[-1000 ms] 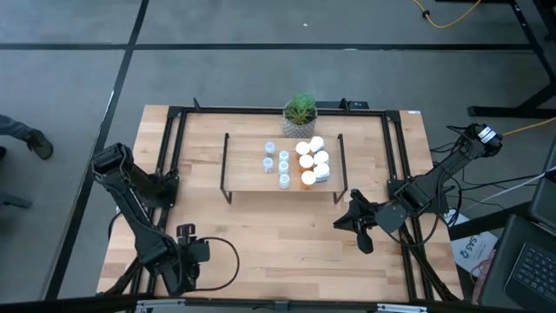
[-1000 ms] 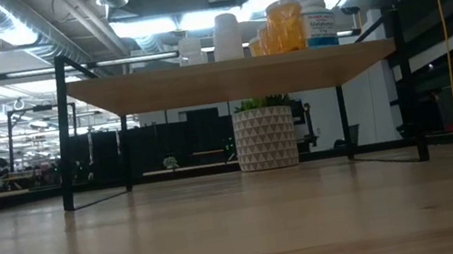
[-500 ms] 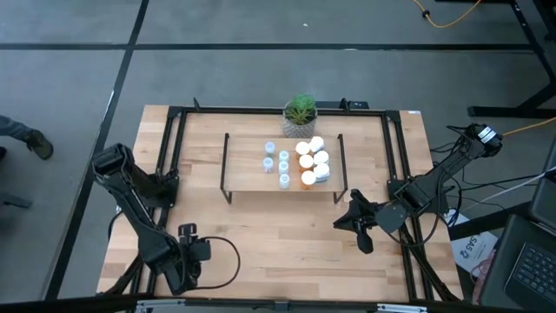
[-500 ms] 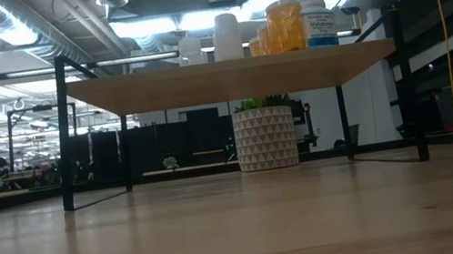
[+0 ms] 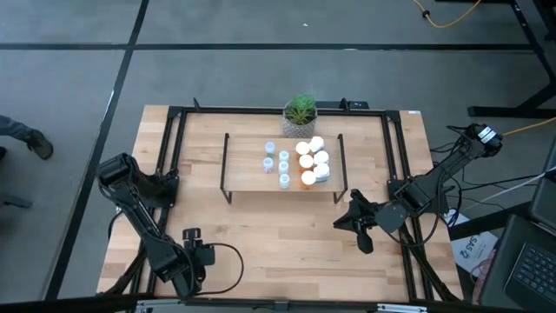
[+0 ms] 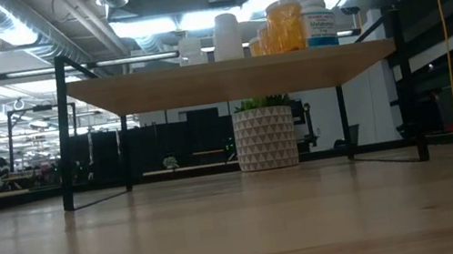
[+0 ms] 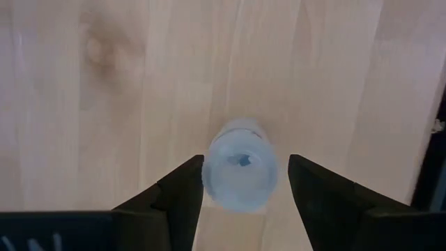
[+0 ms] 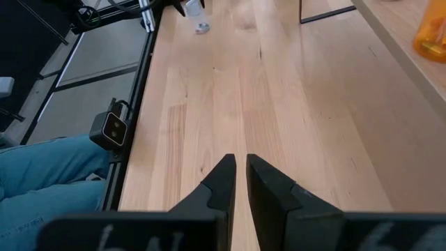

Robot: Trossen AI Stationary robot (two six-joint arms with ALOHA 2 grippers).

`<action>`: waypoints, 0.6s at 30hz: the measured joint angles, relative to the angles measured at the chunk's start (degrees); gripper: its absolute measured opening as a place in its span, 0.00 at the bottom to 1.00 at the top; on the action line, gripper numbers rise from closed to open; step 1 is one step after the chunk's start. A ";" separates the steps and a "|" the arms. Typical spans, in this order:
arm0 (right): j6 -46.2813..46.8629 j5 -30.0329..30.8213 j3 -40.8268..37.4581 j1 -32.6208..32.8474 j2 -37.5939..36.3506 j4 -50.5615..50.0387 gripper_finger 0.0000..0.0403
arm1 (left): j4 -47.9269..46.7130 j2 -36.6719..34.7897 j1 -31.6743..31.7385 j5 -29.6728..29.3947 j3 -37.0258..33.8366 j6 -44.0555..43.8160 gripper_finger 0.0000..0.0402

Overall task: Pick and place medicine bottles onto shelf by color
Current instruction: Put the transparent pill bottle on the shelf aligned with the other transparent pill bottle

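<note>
A pale bluish-clear medicine bottle (image 7: 240, 173) stands upright on the wooden tabletop near its front left corner. My left gripper (image 7: 244, 183) points down over it, open, with one finger on each side. In the high view the left gripper (image 5: 188, 265) hides this bottle. The shelf (image 5: 252, 178) stands mid-table and carries several pale blue bottles (image 5: 280, 162) on its left part and white and orange bottles (image 5: 314, 162) on its right part. They also show on the shelf board (image 6: 228, 79) in the low view (image 6: 288, 24). My right gripper (image 5: 346, 223) is shut and empty, right of the shelf's front. My left gripper comes at the bottle from above, fingers pointing down, one on each side of its body. One finger (image 7: 182, 188) meets the bottle's outline, and I cannot tell whether it touches. The other finger (image 7: 310, 188) stands a small gap away.
A potted green plant (image 5: 300, 110) stands behind the shelf. Black metal frame rails (image 5: 174, 139) run along the table's left, far and right sides. A person's legs in jeans (image 8: 49, 181) are beyond the table's edge. Bare wood lies in front of the shelf (image 5: 278, 235).
My left gripper has moved a little straight down. The bottles on the shelf and my right gripper have stayed where they were.
</note>
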 joint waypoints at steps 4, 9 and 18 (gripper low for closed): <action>0.00 0.00 0.00 -0.02 0.00 0.00 0.10 | 0.26 1.35 0.00 0.10 0.00 -0.09 0.50; 0.00 0.00 0.00 -0.02 0.00 0.00 0.10 | 0.61 1.39 1.06 0.34 0.00 -0.72 0.50; 0.00 -0.02 0.00 0.00 0.00 -0.02 0.10 | 1.20 1.34 4.27 5.53 0.00 -0.42 0.39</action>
